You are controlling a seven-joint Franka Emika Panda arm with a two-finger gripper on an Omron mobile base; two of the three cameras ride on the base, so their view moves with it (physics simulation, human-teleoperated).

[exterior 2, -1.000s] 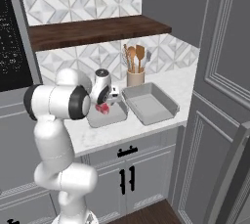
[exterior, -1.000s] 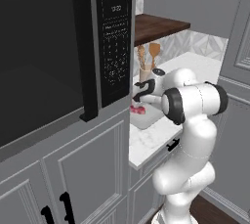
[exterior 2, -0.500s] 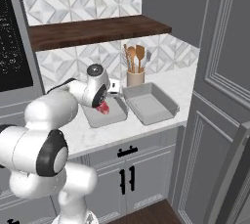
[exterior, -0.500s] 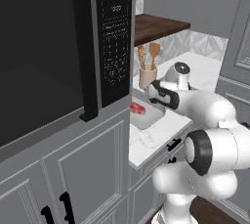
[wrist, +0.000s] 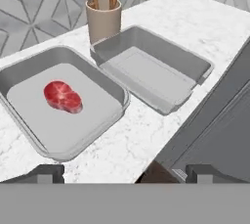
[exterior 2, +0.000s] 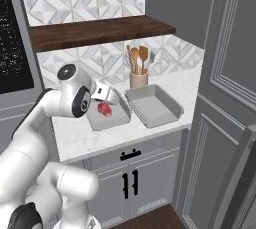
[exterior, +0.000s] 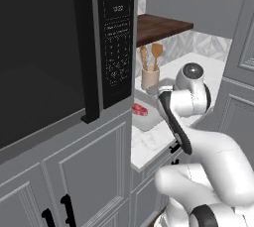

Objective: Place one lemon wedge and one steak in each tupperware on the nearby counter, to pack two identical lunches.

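A red-pink steak [wrist: 62, 96] lies flat in the left tupperware [wrist: 29, 120], a shallow grey tray on the white counter [wrist: 146, 137]. Right beside it sits the second tupperware [wrist: 195, 69], with nothing in it. My gripper [wrist: 126, 175] is open, held back above the counter's front edge and apart from both trays, with nothing between its fingers. From the right base view the gripper [exterior 2: 111, 98] hovers just above the steak [exterior 2: 105, 109] and the left tupperware [exterior 2: 111, 123]; the other tupperware [exterior 2: 170, 115] is to its right. The steak [exterior: 139, 109] also shows in the left base view. The lemon wedge is out of view.
A tan cup of wooden utensils [exterior 2: 138, 79] stands against the tiled wall behind the trays. A dark wooden shelf [exterior 2: 100, 29] hangs above the counter. A tall cabinet with a black oven [exterior: 74, 62] closes the left side, and grey panelled cabinets [exterior 2: 230, 98] the right.
The gripper has opened wider and drawn back from the left tupperware, leaving the steak lying in it. The arm has folded closer to the base.
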